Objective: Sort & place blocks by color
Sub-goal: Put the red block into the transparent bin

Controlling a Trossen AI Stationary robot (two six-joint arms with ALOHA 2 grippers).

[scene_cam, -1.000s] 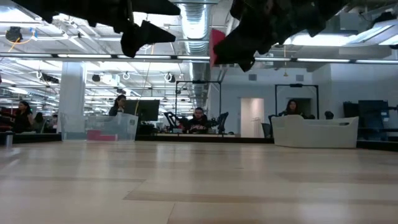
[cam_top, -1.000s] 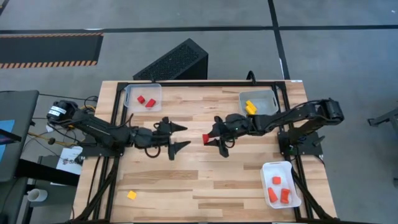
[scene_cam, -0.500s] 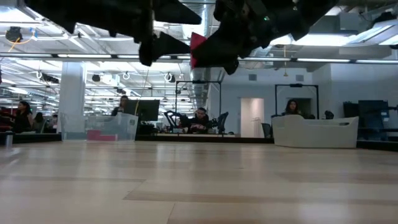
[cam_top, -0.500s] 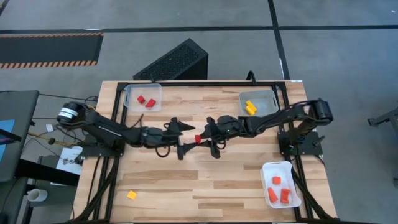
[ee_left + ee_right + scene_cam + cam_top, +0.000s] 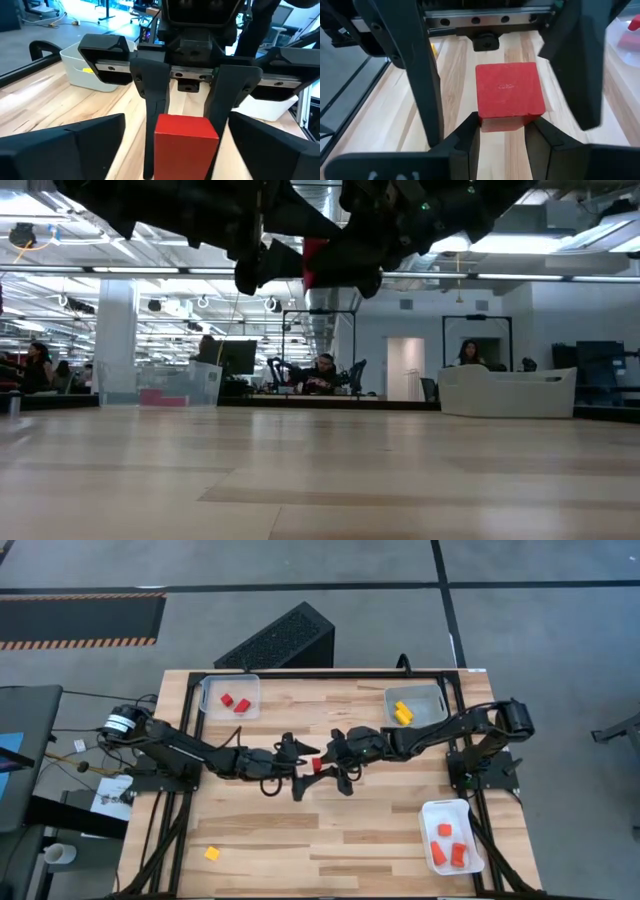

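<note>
A red cube hangs in the air over the table's middle, held by my right gripper, which reaches in from the table's right. My left gripper comes from the left and is open. Its two fingers stand on either side of the cube without touching it. In the left wrist view the cube sits between the right gripper's fingers. The low view shows the cube well above the tabletop. A yellow block lies flat near the near-left corner. My right gripper pinches the red cube between its two fingers, on two opposite side faces at the cube's end nearest that gripper. The fingers come level from the table's right. The cube is lifted clear of the table.
A clear tray at the far left holds two red blocks. A tray at the far right holds two yellow blocks. A white tray at the near right holds orange-red blocks. People sit in the room beyond the table.
My left gripper has moved toward the table's right until its open fingers stand around the red cube. My right gripper has carried the cube a little toward the left, staying shut on it.
</note>
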